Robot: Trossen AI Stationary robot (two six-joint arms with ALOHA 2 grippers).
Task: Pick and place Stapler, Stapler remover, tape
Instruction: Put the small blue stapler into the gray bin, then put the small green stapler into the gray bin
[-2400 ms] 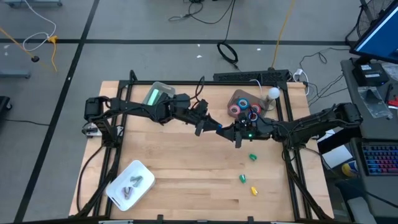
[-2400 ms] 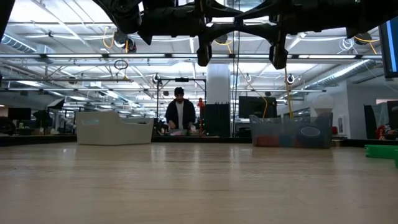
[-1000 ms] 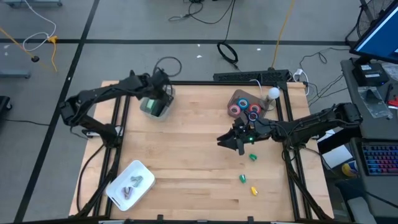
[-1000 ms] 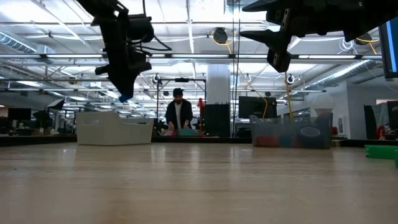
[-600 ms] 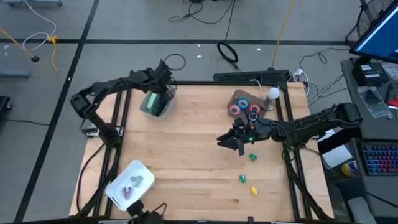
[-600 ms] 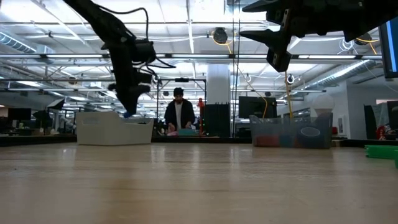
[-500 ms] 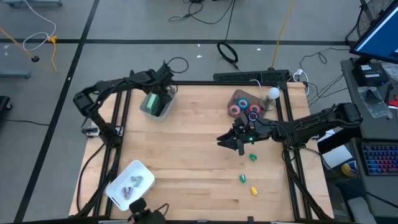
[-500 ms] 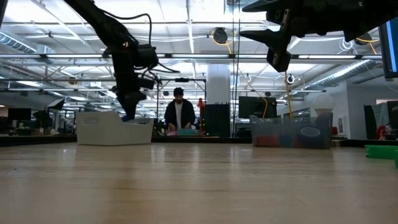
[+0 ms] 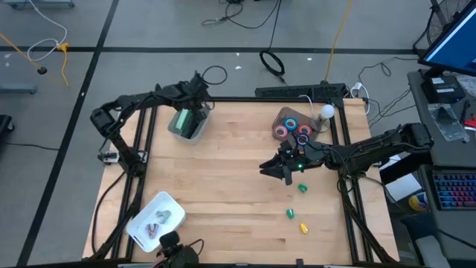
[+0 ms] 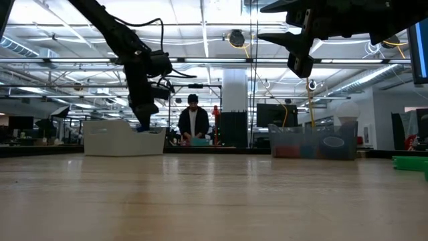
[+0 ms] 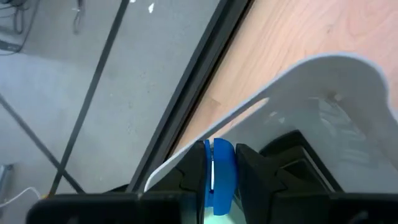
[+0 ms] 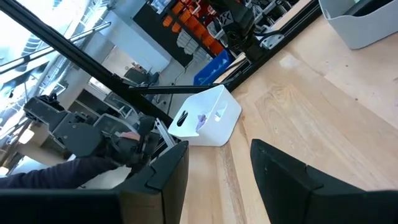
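A small blue stapler remover is clamped in the left tool (image 11: 219, 180) over the clear plastic bin (image 9: 186, 123) at the desk's (image 9: 223, 186) upper left. Best lowered inside the rim before release. The right tool (image 12: 221, 168), fingers apart and empty, hovers centre-right.

My left end effector (image 9: 195, 112) hangs over the bin (image 9: 187, 123) at the worktop's (image 9: 223, 193) far left. The tape (image 9: 291, 128) sits in a far-right bin, my right end effector (image 9: 281, 170) just before it. Another bin (image 9: 156, 220) lies near left.
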